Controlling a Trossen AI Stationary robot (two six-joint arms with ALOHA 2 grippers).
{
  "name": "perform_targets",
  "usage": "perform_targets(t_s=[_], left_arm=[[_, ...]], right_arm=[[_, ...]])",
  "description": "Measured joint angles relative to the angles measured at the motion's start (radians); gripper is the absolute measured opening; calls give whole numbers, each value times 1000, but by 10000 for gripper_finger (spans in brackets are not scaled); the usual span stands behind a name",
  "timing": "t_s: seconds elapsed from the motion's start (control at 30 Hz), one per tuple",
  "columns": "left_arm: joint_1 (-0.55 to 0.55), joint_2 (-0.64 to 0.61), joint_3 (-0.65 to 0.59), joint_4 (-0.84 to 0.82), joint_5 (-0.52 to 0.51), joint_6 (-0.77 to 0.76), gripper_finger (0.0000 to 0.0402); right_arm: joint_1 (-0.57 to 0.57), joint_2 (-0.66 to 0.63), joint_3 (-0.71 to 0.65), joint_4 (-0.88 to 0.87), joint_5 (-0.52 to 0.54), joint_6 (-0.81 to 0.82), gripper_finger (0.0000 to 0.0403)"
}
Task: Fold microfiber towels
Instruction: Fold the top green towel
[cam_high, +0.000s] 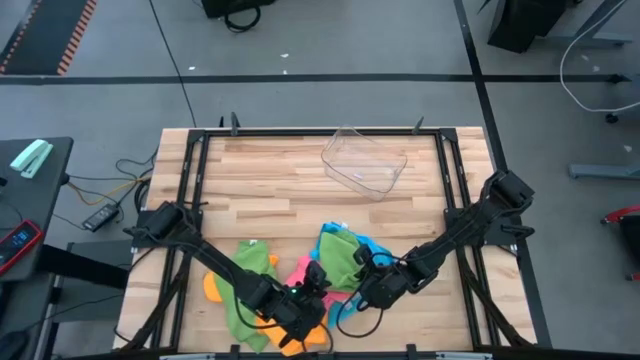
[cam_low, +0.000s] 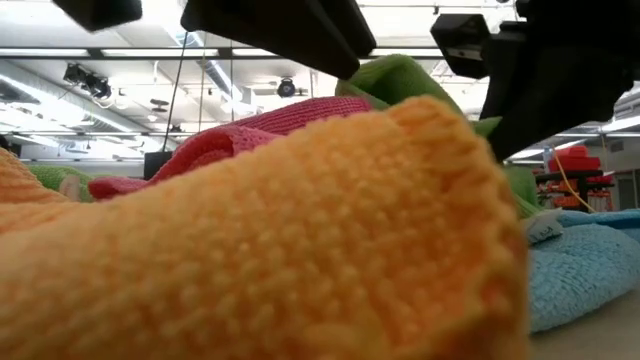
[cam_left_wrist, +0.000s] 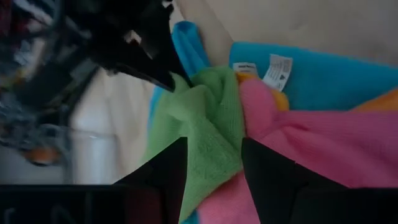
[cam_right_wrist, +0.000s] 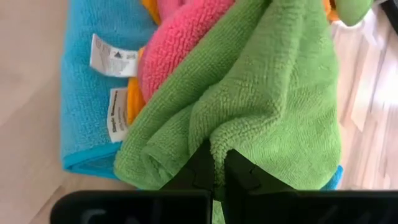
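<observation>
A heap of microfiber towels lies near the table's front edge. A bunched green towel (cam_high: 338, 255) is on top, over a pink one (cam_high: 300, 270), a sky-blue one (cam_high: 372, 248) and an orange one (cam_low: 300, 230). A second green towel (cam_high: 250, 288) lies further left. My left gripper (cam_high: 318, 284) reaches in from the left and is part open at the bunched green towel (cam_left_wrist: 211, 124). My right gripper (cam_high: 362, 268) comes from the right and is shut on the same towel's edge (cam_right_wrist: 219, 168). My left gripper has a bunched fold of the green towel (cam_left_wrist: 211, 146) just beyond its two parted fingers (cam_left_wrist: 174, 171), which slant down from the table's near left. The cloth rests on the pink and blue towels and is not taut. My right gripper pinches the green towel's hemmed edge at a corner (cam_right_wrist: 217, 146), also seen as the corner (cam_left_wrist: 183, 84), between its shut fingertips. It slants down from the right. One layer or several, I cannot tell. The rest of the towel drapes over the pink and blue towels.
A clear plastic tray (cam_high: 365, 160) stands at the table's far right of centre. Bare wood lies between it and the heap. Black rails (cam_high: 190, 180) run along both sides of the table. The orange towel fills most of the low view.
</observation>
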Motion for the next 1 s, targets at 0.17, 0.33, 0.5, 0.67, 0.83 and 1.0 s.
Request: perform_targets(t_s=[0.17,0.33,0.5,0.67,0.83,1.0], left_arm=[[-2,0,0,0,58,60,160],[-2,0,0,0,59,237,147],[-6,1,0,-1,46,508,134],[11,1,0,-52,38,634,131],[28,1,0,-64,33,796,136],[38,1,0,-75,35,834,132]], right_arm=[[5,-46,0,-11,0,11,15],[-10,-61,0,-22,0,47,17],[-16,-61,0,-48,0,49,32],[-16,-61,0,-47,-3,53,48],[-16,-61,0,-46,-18,59,62],[-16,-61,0,-45,-18,60,65]])
